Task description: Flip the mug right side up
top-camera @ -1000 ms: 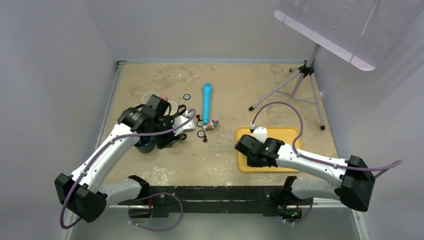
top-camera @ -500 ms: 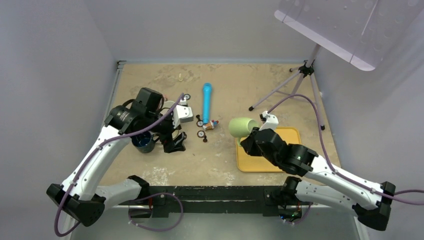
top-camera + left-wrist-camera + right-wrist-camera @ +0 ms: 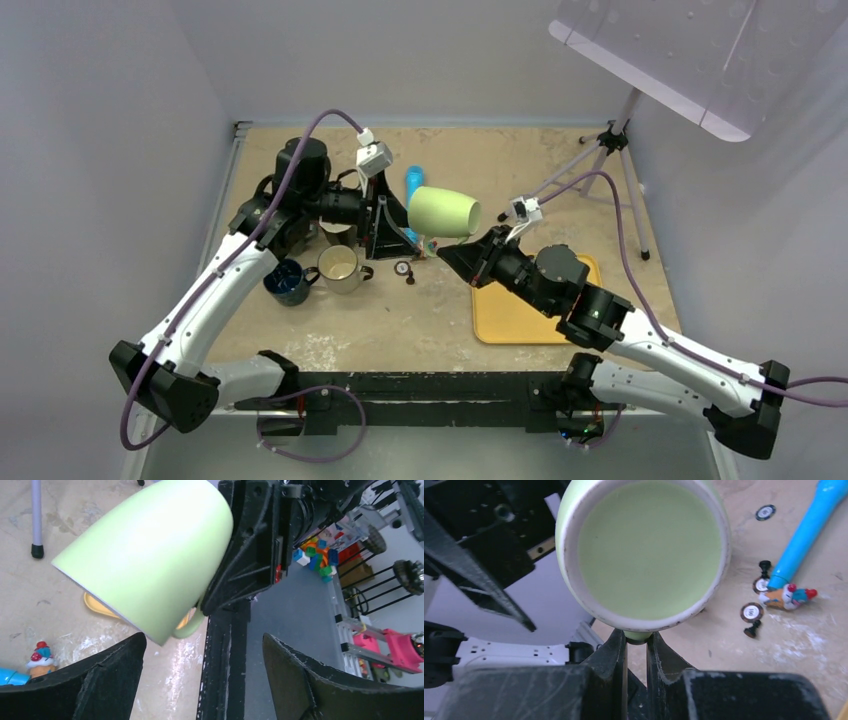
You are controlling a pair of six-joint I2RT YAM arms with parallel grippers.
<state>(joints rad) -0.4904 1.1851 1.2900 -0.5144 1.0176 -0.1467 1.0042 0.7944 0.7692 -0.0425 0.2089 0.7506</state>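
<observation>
1. Top view: The green mug (image 3: 444,212) is up in the air, lying on its side. It hangs just past the far left corner of the yellow tray (image 3: 500,326) and does not touch the desk (image 3: 440,320). The right end effector (image 3: 447,252) reaches in from the tray side and pinches the mug from below. The left end effector (image 3: 392,225) sits close by, on the side of the mug away from the tray.

2. Left wrist view: The two left fingers (image 3: 100,680) are wide apart and hold nothing. The mug fills the space ahead of them, and a bit of the tray shows under it. The right end effector is closed on the mug's handle (image 3: 189,626).

3. Right wrist view: The mug's closed bottom looks right at the camera. The right fingers (image 3: 611,652) are squeezed on the handle, just under the bottom's edge.

4. I think the mug is hard and smooth, so it may slip, and it could break if it falls. It looks a bit heavy to hold by the thin handle alone, so it may swing. The handle is a good place to hold. The left end effector could also take the round body to help turn the mouth up.
</observation>
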